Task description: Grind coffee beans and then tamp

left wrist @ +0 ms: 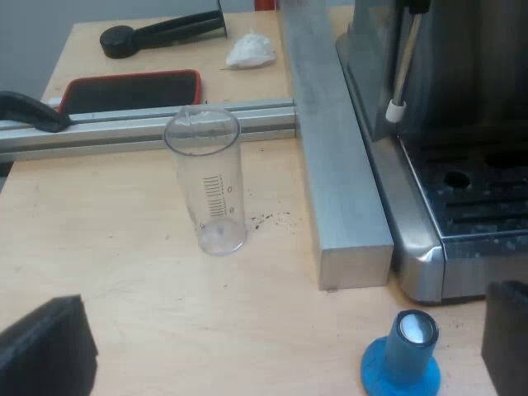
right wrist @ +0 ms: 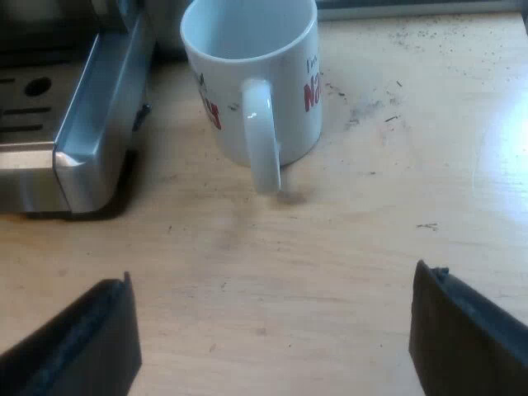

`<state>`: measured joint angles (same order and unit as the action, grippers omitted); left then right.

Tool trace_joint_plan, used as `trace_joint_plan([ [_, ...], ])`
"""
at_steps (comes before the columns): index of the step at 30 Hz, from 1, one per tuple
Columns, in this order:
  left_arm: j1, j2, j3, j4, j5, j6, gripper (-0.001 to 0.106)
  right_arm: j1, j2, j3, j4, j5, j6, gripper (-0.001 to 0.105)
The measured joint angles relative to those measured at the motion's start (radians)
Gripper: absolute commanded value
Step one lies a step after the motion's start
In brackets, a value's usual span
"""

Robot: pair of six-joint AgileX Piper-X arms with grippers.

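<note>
My left gripper [left wrist: 280, 342] hangs open over the wooden table, its two black fingers [left wrist: 45, 346] wide apart. The blue tamper [left wrist: 403, 363] stands upright between them, close to one finger, beside the espresso machine's drip tray [left wrist: 470, 206]. A clear measuring glass [left wrist: 208, 181] stands upright farther off. The metal holder's dark handle [left wrist: 161, 33] lies at the far table edge. My right gripper [right wrist: 276, 334] is open too, above bare table, with a white mug [right wrist: 256, 78] standing beyond it, its handle turned toward me, next to the machine's base [right wrist: 78, 124].
A long aluminium bar [left wrist: 330, 140] runs along the machine's side, and a crossing rail [left wrist: 124, 128] lies behind the glass. A red-edged black tablet [left wrist: 128, 91] and a crumpled white tissue [left wrist: 250, 51] lie beyond it. Coffee grounds [left wrist: 268, 219] speckle the table.
</note>
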<state>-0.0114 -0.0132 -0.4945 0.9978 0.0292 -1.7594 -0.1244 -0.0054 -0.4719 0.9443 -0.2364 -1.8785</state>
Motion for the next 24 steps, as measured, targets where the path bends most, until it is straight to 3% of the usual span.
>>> trace_joint_plan([
  [24,-0.027,0.0,0.003,-0.011,0.029,0.01,0.098,0.0,0.0,0.0,0.0,0.0,0.0,0.07],
])
